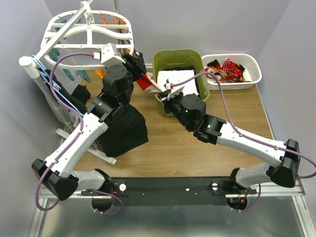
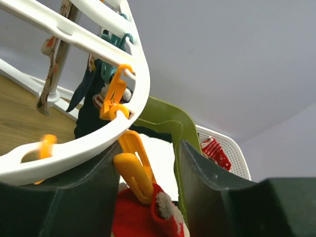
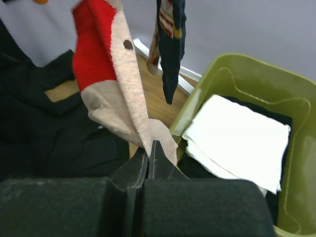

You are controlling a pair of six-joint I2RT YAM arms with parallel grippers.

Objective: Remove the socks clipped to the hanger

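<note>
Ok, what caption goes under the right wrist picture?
Right gripper pinches the toe of a hanging red-and-beige sock beside an olive-green plastic bin.

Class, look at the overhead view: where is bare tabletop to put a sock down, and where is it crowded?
Bare wood between black garment and right arm; also before the white basket. Crowded: hanger, green bin.

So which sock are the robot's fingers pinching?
The red and beige sock: its beige end is squeezed between the right fingers. The dark sock beside it hangs free.
</note>
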